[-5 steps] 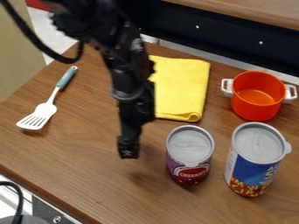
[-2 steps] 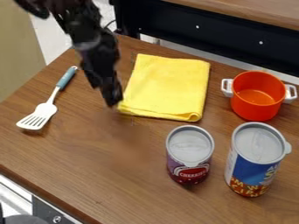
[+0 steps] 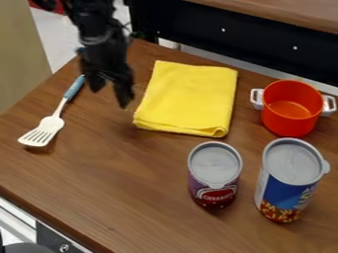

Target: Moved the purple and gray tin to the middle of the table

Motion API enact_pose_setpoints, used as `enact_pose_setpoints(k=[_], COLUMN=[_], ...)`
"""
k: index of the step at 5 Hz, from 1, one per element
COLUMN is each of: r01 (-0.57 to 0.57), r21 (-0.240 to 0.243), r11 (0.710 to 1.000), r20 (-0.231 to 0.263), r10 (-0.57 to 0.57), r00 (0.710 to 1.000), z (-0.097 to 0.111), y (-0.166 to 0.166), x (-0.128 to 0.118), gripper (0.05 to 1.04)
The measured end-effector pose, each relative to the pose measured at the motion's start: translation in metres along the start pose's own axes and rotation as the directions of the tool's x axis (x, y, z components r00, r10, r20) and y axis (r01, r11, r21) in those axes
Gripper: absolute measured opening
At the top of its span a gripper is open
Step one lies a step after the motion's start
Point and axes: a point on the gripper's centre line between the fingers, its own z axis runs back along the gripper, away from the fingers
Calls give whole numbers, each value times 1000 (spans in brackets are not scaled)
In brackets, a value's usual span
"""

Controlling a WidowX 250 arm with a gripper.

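Camera view: I'm seeing the black two-finger claw retreating from the near side of the folded yellow cloth to its left, fingers standing apart and gripping nothing. The purple tin with a gray lid is staying upright, just nearside of the cloth, so I'm judging the placement finished. Its purple-and-red label is carrying pale lettering.

Your lighting: moderately bright, diffuse. Your shadows: soft, dark, beneath spatula, 9 o'clock; black panel, 1 o'clock, deeply dark. Your highlights: muted sheen, purple tin's lid, 5 o'clock. Your blur: smeared gripper, 10 o'clock.
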Motion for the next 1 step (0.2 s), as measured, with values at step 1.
enact_pose_setpoints(k=[1], r01=[-88], r21=[-11], r11=[996], r20=[-56], r10=[88], r00=[995], z=[3], y=[26], x=[-9], gripper=[999])
